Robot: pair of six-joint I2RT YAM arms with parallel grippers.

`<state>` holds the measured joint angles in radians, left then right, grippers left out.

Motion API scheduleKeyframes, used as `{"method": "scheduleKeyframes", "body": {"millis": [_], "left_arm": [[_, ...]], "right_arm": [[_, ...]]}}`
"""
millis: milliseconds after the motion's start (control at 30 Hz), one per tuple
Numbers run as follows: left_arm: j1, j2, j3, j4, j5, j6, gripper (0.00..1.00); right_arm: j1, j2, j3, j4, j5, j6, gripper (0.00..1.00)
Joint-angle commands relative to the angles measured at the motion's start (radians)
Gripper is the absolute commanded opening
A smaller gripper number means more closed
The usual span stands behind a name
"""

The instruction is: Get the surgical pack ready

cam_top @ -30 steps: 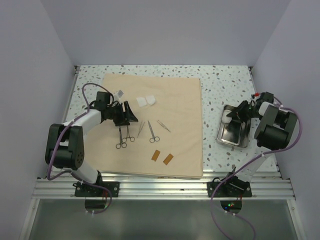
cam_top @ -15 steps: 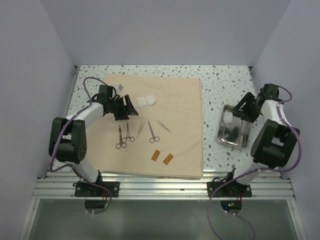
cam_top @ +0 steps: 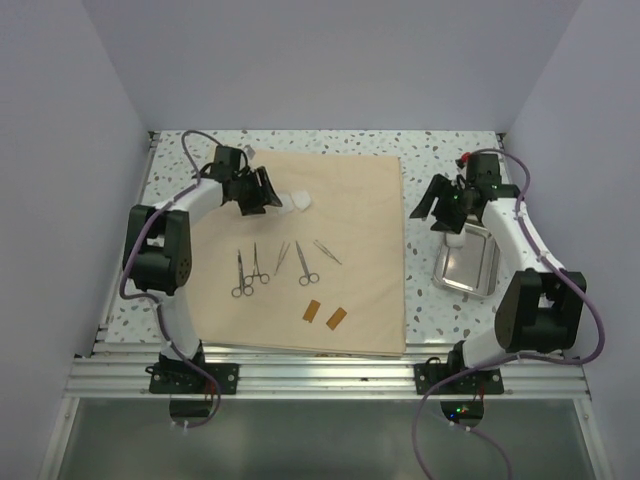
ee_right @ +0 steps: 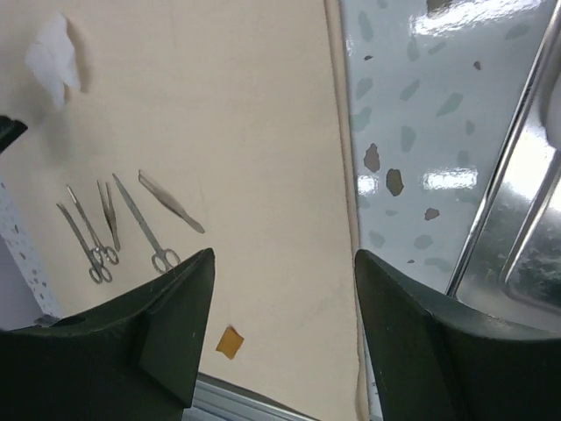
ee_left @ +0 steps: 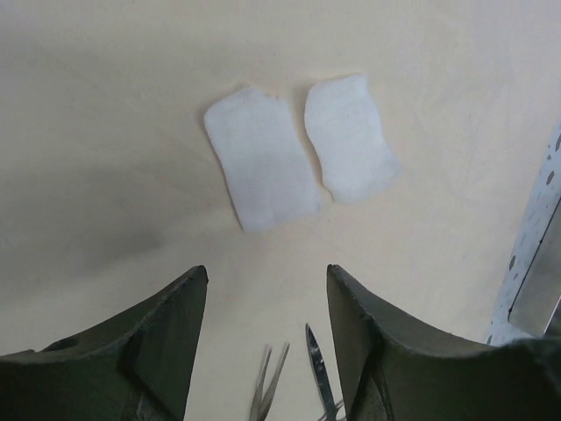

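The surgical pack [cam_top: 365, 200] is lying flat on the counter [cam_top: 450, 160], covering its left and middle, with its near edge running along 6 o'clock. On the cloth, two gauze squares [ee_left: 260, 162] are sitting just beside each other toward 11 o'clock. A row of scissors and forceps [cam_top: 280, 265] is lying around the centre, and two small brown pieces [cam_top: 324, 315] are resting nearer 6 o'clock.

The left fingers [ee_left: 166, 333] are hanging spread over the cloth close to the gauze, pinching nothing. The right fingers [ee_right: 166, 316] are likewise standing spread and empty, hovering at the pack's 3 o'clock edge. The steel tray [cam_top: 470, 270] is sitting beyond that edge on the bare counter, with a white piece [cam_top: 455, 238] at its far end.

Several things could be going wrong from here:
- The gauze squares are lying so close together that fingers closing on one are likely nudging or lifting the other.
- The gauze is thin and the cloth soft, so a low pinch is probably gathering the pack too, wrinkling it and sliding the instruments.
- If the right fingers are taking the cloth edge, a quick lift is risking the loose steel tools rolling toward 9 o'clock.
- A drift toward 3 o'clock is risking a knock on the tray rim
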<state>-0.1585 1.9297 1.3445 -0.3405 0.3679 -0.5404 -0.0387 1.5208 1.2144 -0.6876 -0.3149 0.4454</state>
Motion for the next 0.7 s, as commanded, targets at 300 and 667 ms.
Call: {"method": "scheduleKeyframes", "body": {"millis": [300,667], "left_arm": [[-0.003,0.245,0.288,-0.009,-0.007,-0.039,0.54],[-0.010,0.307,0.331,-0.048,-0.063,-0.052,0.52]], "right_arm": [[0.071,-0.027,-0.064,0.071,-0.141,0.018,0.68],[0.086,0.007,-0.065,0.105,-0.165,0.026,0.68]]}}
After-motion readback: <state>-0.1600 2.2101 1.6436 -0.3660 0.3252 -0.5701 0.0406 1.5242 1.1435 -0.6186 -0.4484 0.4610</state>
